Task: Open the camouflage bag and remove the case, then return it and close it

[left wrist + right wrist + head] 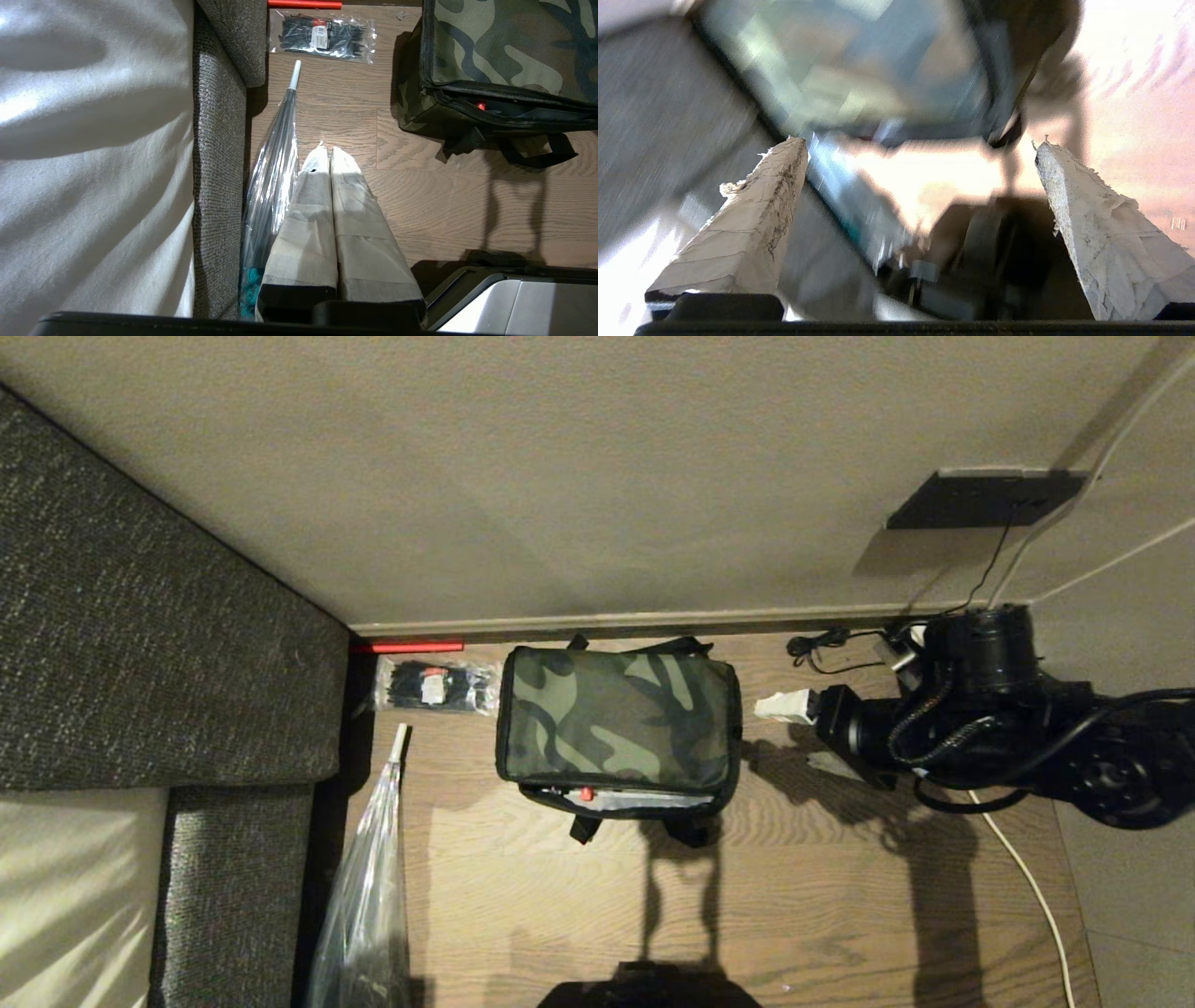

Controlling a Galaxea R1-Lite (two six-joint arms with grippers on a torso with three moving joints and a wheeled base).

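Boxy soft camouflage bag (618,719) on grained wooden floor (822,896)

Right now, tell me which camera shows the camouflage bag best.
The head view: the whole camouflage bag lies on the wood floor, lid down, straps visible in front. The left wrist view catches only one corner and its front edge. The right wrist view is too blurred to show the bag clearly.
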